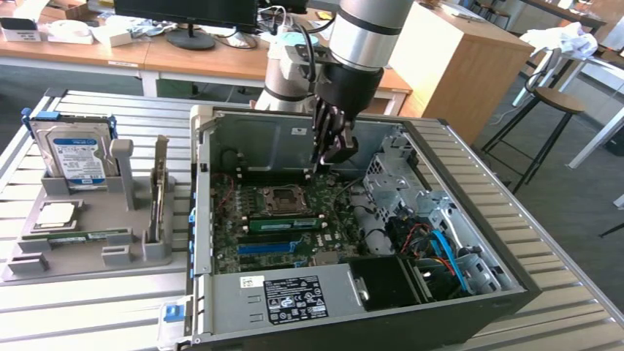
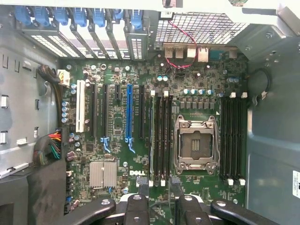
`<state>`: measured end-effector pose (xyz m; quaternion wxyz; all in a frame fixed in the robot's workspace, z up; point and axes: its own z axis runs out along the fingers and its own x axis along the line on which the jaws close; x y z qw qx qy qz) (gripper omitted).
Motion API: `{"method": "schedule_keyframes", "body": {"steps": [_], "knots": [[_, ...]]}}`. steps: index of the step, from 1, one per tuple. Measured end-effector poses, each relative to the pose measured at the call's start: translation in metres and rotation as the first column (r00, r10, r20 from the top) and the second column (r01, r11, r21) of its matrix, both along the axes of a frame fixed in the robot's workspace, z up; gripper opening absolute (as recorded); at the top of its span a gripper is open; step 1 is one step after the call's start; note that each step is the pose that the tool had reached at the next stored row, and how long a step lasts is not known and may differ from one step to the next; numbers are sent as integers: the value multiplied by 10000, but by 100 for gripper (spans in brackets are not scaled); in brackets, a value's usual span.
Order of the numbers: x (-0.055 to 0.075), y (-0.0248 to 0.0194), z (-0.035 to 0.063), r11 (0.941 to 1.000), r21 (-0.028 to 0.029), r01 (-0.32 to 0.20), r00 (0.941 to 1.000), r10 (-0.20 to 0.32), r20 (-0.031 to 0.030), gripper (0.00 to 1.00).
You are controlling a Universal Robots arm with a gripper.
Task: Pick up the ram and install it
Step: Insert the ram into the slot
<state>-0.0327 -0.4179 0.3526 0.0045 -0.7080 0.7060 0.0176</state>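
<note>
claw point(image 1: 329, 155) hanging partly open, gripping nothing, over the open computer case point(image 1: 263, 139) | ram point(image 1: 283, 222) sitting in a motherboard slot beside the processor socket point(image 1: 278, 196) | case resting on slatted surface point(image 1: 88, 307)

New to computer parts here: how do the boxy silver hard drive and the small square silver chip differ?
The hard drive stands upright; the chip lies flat. The hard drive is bigger and carries a blue-white label; the chip looks plain. Both sit in the grey holder.
</note>
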Motion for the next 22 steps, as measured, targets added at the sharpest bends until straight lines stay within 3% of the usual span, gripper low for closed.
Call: {"method": "schedule_keyframes", "body": {"steps": [10,13,15,22], "knots": [[0,0,0,10000,0,0,10000,0,-1,31],[0,0,0,10000,0,0,10000,0,-1,23],[0,0,0,10000,0,0,10000,0,-1,11],[6,0,0,10000,0,0,10000,0,-2,10]]}}
